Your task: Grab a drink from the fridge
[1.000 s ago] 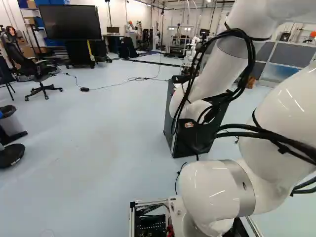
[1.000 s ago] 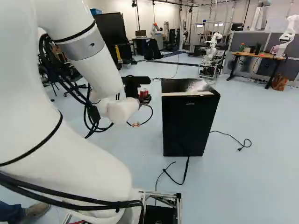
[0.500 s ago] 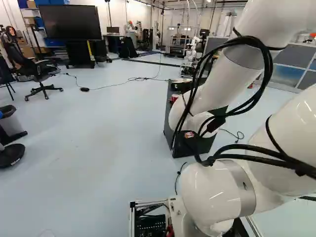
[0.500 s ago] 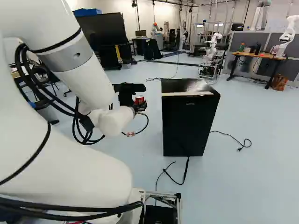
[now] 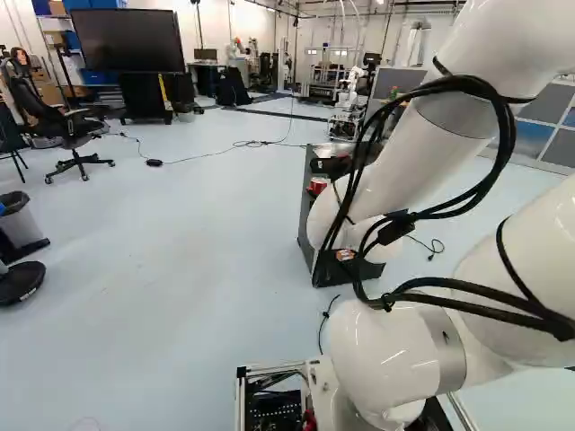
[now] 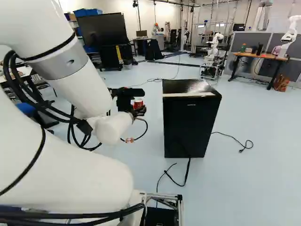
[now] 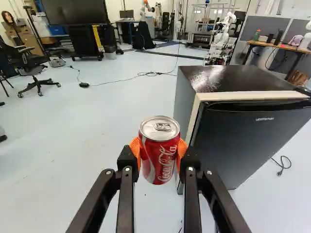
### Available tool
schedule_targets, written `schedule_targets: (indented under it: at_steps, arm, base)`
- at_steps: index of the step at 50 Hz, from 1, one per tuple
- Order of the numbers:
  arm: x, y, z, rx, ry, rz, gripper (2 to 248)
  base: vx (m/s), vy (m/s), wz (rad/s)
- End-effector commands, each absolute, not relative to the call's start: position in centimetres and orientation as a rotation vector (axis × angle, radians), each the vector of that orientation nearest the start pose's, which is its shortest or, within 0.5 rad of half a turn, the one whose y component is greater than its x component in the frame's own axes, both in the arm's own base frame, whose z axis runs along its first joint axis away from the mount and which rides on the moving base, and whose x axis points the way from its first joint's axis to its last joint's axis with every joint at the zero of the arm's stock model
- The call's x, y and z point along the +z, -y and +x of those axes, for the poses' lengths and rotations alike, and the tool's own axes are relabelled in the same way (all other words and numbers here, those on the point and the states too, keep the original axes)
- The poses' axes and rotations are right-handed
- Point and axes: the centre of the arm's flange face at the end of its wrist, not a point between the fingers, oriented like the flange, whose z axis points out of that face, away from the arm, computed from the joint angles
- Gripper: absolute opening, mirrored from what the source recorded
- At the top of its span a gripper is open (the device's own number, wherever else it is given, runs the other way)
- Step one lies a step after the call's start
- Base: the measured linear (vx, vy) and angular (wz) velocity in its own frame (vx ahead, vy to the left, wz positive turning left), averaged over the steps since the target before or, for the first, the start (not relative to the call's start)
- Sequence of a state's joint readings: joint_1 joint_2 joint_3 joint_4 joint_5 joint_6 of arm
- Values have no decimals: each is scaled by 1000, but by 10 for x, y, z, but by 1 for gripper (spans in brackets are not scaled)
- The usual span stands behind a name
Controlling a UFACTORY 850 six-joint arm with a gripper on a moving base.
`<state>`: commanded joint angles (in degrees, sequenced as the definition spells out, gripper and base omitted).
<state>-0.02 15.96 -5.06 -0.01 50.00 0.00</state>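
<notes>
In the wrist view, the end effector (image 7: 158, 152) has the red soda can (image 7: 159, 162) squeezed from two sides, its orange pads (image 7: 182, 147) pressed to the can's flanks. The can is upright, lid up, the tab lying flat on it. Just ahead and to one side stands the mini fridge (image 7: 252, 138), and its door (image 7: 252, 145) looks shut. The drink is outside it, so the grab itself reads as done.

In the right base view, the can is at the left of the fridge, with a gap between them, held up over the floor (image 6: 235, 183). The fridge front looks closed here too, so I judge there is no door left to deal with.

In the left base view, the arm (image 5: 395, 346) hides much of the fridge, and the can shows as a small red patch near it; the grip cannot be told from here. What is left, if anything, is probably carrying the drink clear or handing it over, though the task names no place for it. A steady grip and an upright can should be enough.
</notes>
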Motion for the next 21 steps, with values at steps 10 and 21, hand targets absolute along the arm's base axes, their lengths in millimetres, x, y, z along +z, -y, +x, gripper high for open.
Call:
schedule_targets:
  at_steps: [10,21]
  arm:
    - [366,0,270,-1824,0,-2558,93]
    - [366,0,270,-1824,0,-2558,93]
  base:
    - [0,0,0]
    - [0,0,0]
